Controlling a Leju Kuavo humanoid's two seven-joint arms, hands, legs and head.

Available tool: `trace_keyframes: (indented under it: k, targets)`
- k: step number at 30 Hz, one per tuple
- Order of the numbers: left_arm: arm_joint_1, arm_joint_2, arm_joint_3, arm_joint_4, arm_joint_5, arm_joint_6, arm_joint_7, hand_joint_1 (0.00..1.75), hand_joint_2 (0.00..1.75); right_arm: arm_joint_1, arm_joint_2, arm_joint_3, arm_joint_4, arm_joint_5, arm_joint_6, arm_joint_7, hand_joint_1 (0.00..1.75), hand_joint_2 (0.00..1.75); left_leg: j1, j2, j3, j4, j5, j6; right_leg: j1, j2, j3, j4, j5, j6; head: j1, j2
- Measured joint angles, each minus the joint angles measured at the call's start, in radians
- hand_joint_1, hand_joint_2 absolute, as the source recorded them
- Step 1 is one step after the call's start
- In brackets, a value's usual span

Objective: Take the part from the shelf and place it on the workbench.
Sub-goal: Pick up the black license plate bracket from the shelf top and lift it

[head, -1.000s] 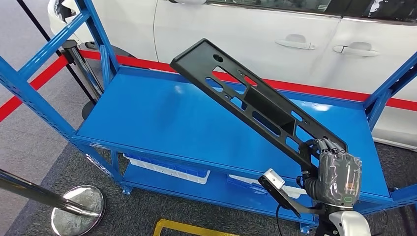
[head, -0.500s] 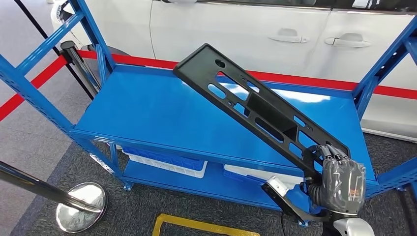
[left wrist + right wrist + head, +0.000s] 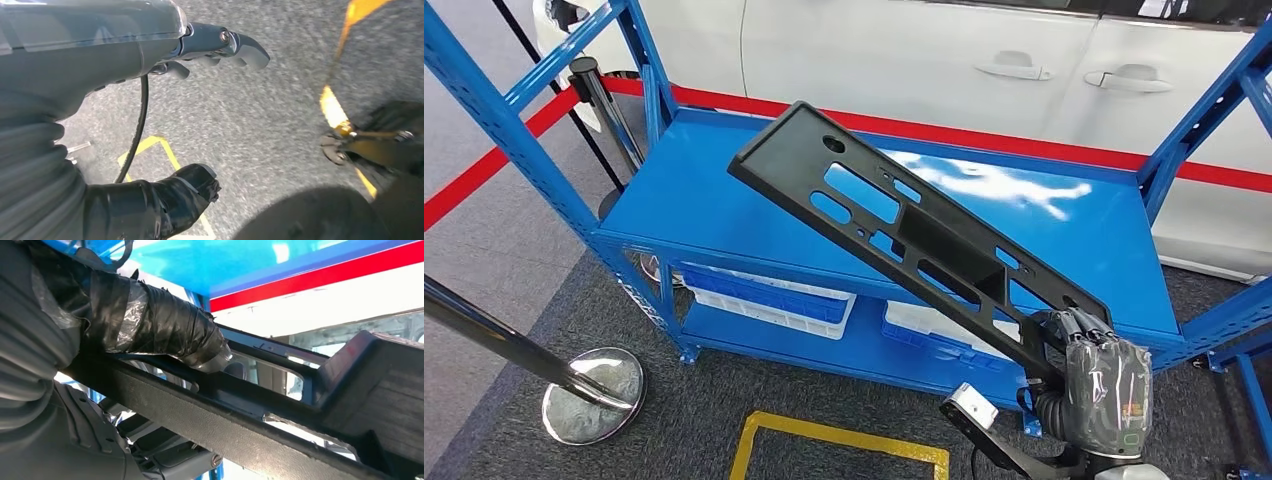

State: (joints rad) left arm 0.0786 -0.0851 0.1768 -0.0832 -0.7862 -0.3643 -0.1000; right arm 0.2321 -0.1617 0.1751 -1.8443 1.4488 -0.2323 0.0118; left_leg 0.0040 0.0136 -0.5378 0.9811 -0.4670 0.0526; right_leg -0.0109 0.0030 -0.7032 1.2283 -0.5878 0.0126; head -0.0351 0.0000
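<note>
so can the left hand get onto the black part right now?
Probably not. The left hand hangs open over the grey floor, away from the black part, which the right hand grips by one end above the blue shelf.

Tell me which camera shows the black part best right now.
The head view: it shows the whole black part, a long slotted panel tilted above the blue shelf, gripped at its lower end by the right hand. The right wrist view shows a close stretch of it under the thumb. The left wrist view looks at the floor past the left hand.
</note>
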Motion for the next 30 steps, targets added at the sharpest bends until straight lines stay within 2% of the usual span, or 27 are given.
trace_keyframes:
  k: [1, 2, 3, 4, 6, 7, 9, 10, 11, 12, 13, 15, 16, 17, 18, 19, 20, 22, 23, 24, 25, 26, 27, 28, 30]
  targets:
    - [0.000, 0.000, 0.000, 0.000, 0.000, 0.000, 0.000, 0.00, 1.75, 0.002, -0.001, 0.003, -0.001, -0.001, 0.000, 0.000, 1.75, 1.75, -0.001, 0.000, -0.013, 0.003, 0.008, 0.000, -0.001, 0.000, -0.002, 0.047, -0.019, 0.002, 0.000, 0.000]
    - [-0.001, 0.000, 0.000, 0.000, 0.000, 0.000, 0.000, 0.00, 1.75, 0.003, -0.002, 0.005, -0.001, -0.002, 0.000, 0.001, 1.75, 1.75, -0.001, 0.000, -0.027, 0.008, 0.014, -0.001, -0.001, 0.000, 0.010, 0.066, -0.015, 0.003, 0.000, 0.000]
    - [-0.001, -0.001, 0.001, 0.000, 0.000, 0.000, 0.000, 0.00, 1.75, 0.004, -0.003, 0.007, -0.002, -0.003, 0.000, 0.001, 1.75, 1.75, -0.002, 0.000, -0.040, 0.014, 0.020, -0.003, -0.002, 0.000, 0.039, 0.049, 0.006, 0.003, 0.000, 0.000]
    - [-0.001, -0.002, 0.001, 0.000, 0.000, 0.000, 0.000, 0.00, 1.75, 0.004, -0.004, 0.008, -0.002, -0.003, 0.000, 0.001, 1.75, 1.75, -0.002, 0.000, -0.051, 0.020, 0.024, -0.006, -0.002, -0.001, 0.084, -0.001, 0.034, 0.001, 0.000, 0.000]
    - [-0.001, -0.005, 0.001, 0.000, 0.000, 0.000, 0.000, 0.00, 1.75, 0.004, -0.005, 0.010, -0.006, -0.004, 0.000, 0.001, 1.75, 1.75, -0.002, 0.000, -0.067, 0.029, 0.033, -0.012, 0.002, -0.001, 0.183, -0.148, 0.056, -0.008, 0.000, 0.000]
    - [-0.001, -0.007, 0.001, 0.000, 0.000, 0.001, 0.000, 0.00, 1.75, 0.004, -0.006, 0.010, -0.009, -0.004, 0.000, 0.001, 1.75, 1.75, -0.002, 0.000, -0.071, 0.031, 0.039, -0.017, 0.006, -0.001, 0.213, -0.200, 0.057, -0.012, 0.000, 0.000]
    - [-0.001, -0.009, 0.001, 0.000, 0.000, 0.001, 0.000, 0.00, 1.75, 0.006, -0.007, 0.010, -0.013, -0.004, 0.000, 0.001, 1.75, 1.75, -0.001, 0.000, -0.075, 0.030, 0.053, -0.028, 0.013, 0.000, 0.229, -0.235, 0.057, -0.018, 0.000, 0.000]
    - [0.000, -0.009, 0.001, 0.000, 0.000, 0.001, 0.000, 0.00, 1.75, 0.007, -0.008, 0.011, -0.014, -0.004, 0.000, 0.001, 1.75, 1.75, -0.001, -0.002, -0.076, 0.029, 0.056, -0.033, 0.010, -0.001, 0.225, -0.238, 0.067, -0.024, 0.000, 0.000]
    - [0.000, -0.009, 0.001, 0.000, 0.000, 0.001, 0.000, 0.00, 1.75, 0.006, -0.009, 0.012, -0.015, -0.005, 0.000, 0.001, 1.75, 1.75, -0.001, -0.005, -0.081, 0.035, 0.046, -0.039, 0.008, -0.003, 0.221, -0.244, 0.076, -0.030, 0.000, 0.000]
    - [0.001, -0.009, 0.001, 0.000, 0.000, 0.001, 0.001, 0.00, 1.75, 0.006, -0.009, 0.013, -0.016, -0.006, 0.000, 0.001, 1.75, 1.75, -0.002, -0.009, -0.089, 0.054, 0.021, -0.045, 0.004, -0.005, 0.215, -0.250, 0.086, -0.037, 0.000, 0.000]
    - [0.001, -0.009, 0.001, 0.000, 0.000, 0.001, 0.001, 0.00, 1.75, 0.006, -0.009, 0.015, -0.018, -0.009, 0.000, 0.001, 1.75, 1.75, -0.001, -0.012, -0.102, 0.094, -0.020, -0.051, 0.000, -0.007, 0.206, -0.253, 0.097, -0.044, -0.001, 0.000]
    - [0.001, -0.009, 0.001, 0.000, 0.000, 0.000, 0.001, 0.00, 1.75, 0.006, -0.009, 0.017, -0.020, -0.027, 0.001, 0.001, 1.75, 1.75, 0.004, -0.014, -0.136, 0.217, -0.112, -0.059, 0.001, -0.008, 0.181, -0.245, 0.113, -0.049, -0.001, 0.000]
    - [0.000, -0.009, 0.001, 0.000, 0.001, 0.000, 0.000, 0.00, 1.75, 0.007, -0.009, 0.019, -0.020, -0.047, 0.003, -0.002, 1.75, 1.75, 0.007, -0.014, -0.145, 0.276, -0.136, -0.063, 0.002, -0.008, 0.166, -0.239, 0.119, -0.049, -0.001, 0.000]
    - [0.000, -0.009, 0.001, 0.000, 0.002, 0.001, -0.001, 0.00, 1.75, 0.009, -0.009, 0.021, -0.021, -0.071, 0.007, -0.005, 1.75, 1.75, 0.010, -0.014, -0.142, 0.309, -0.137, -0.066, 0.002, -0.009, 0.150, -0.232, 0.125, -0.048, -0.001, 0.000]
    - [-0.001, -0.009, 0.001, 0.000, 0.004, 0.002, -0.002, 0.00, 1.75, 0.011, -0.010, 0.024, -0.022, -0.094, 0.011, -0.009, 1.75, 1.75, 0.012, -0.014, -0.122, 0.307, -0.119, -0.068, 0.001, -0.009, 0.136, -0.223, 0.130, -0.046, -0.001, 0.000]
    - [-0.001, -0.010, 0.001, 0.000, 0.007, 0.003, -0.003, 0.00, 1.75, 0.015, -0.012, 0.027, -0.025, -0.110, 0.013, -0.013, 1.75, 1.75, 0.015, -0.014, -0.083, 0.266, -0.090, -0.070, 0.001, -0.009, 0.122, -0.213, 0.133, -0.043, -0.001, 0.000]
    - [-0.002, -0.010, 0.001, 0.000, 0.009, 0.005, -0.005, 0.00, 1.75, 0.020, -0.015, 0.030, -0.029, -0.118, 0.014, -0.015, 1.75, 1.75, 0.017, -0.014, -0.035, 0.200, -0.071, -0.070, 0.000, -0.009, 0.111, -0.204, 0.136, -0.040, -0.001, 0.000]
    - [-0.004, -0.010, 0.001, 0.000, 0.012, 0.007, -0.006, 0.00, 1.75, 0.028, -0.022, 0.034, -0.038, -0.121, 0.011, -0.016, 1.75, 1.75, 0.014, -0.018, 0.047, 0.072, -0.065, -0.066, 0.000, -0.008, 0.093, -0.190, 0.144, -0.029, -0.001, 0.000]
    - [-0.004, -0.011, 0.001, 0.000, 0.013, 0.009, -0.004, 0.00, 1.75, 0.031, -0.026, 0.035, -0.043, -0.120, 0.010, -0.015, 1.75, 1.75, 0.011, -0.020, 0.063, 0.039, -0.072, -0.063, 0.000, -0.008, 0.087, -0.188, 0.151, -0.023, -0.001, 0.000]
    - [-0.004, -0.012, 0.001, 0.000, 0.012, 0.017, 0.006, 0.00, 1.75, 0.034, -0.030, 0.036, -0.047, -0.119, 0.009, -0.014, 1.75, 1.75, 0.006, -0.021, 0.065, 0.027, -0.072, -0.057, -0.001, -0.008, 0.083, -0.188, 0.160, -0.016, -0.001, 0.000]
    - [-0.004, -0.012, 0.001, 0.000, 0.007, 0.034, 0.037, 0.00, 1.75, 0.039, -0.033, 0.037, -0.051, -0.118, 0.010, -0.011, 1.75, 1.75, 0.005, -0.021, 0.057, 0.023, -0.064, -0.049, -0.001, -0.007, 0.078, -0.190, 0.171, -0.009, 0.000, 0.000]
    - [-0.006, -0.012, 0.000, 0.000, -0.001, 0.058, 0.090, 0.00, 1.75, 0.043, -0.035, 0.037, -0.054, -0.116, 0.013, -0.008, 1.75, 1.75, 0.005, -0.017, 0.048, 0.021, -0.053, -0.040, -0.004, -0.006, 0.071, -0.188, 0.168, -0.004, -0.001, 0.000]
    - [-0.008, -0.012, -0.001, 0.000, -0.009, 0.080, 0.155, 0.00, 1.75, 0.046, -0.036, 0.038, -0.056, -0.115, 0.017, -0.004, 1.75, 1.75, 0.006, -0.013, 0.036, 0.019, -0.041, -0.028, -0.005, -0.004, 0.062, -0.174, 0.146, 0.000, 0.000, 0.000]
    - [-0.010, -0.011, -0.002, 0.000, -0.017, 0.098, 0.220, 0.00, 1.75, 0.048, -0.037, 0.038, -0.057, -0.113, 0.023, 0.000, 1.75, 1.75, 0.007, -0.009, 0.022, 0.016, -0.028, -0.018, -0.005, -0.003, 0.051, -0.145, 0.105, 0.002, 0.000, 0.000]
    - [-0.014, -0.009, -0.003, -0.003, -0.023, 0.106, 0.289, 0.00, 1.75, 0.052, -0.037, 0.039, -0.060, -0.109, 0.030, 0.009, 1.75, 1.75, 0.005, -0.003, -0.010, 0.017, -0.003, -0.004, -0.006, -0.003, 0.030, -0.041, -0.005, 0.004, 0.001, 0.000]
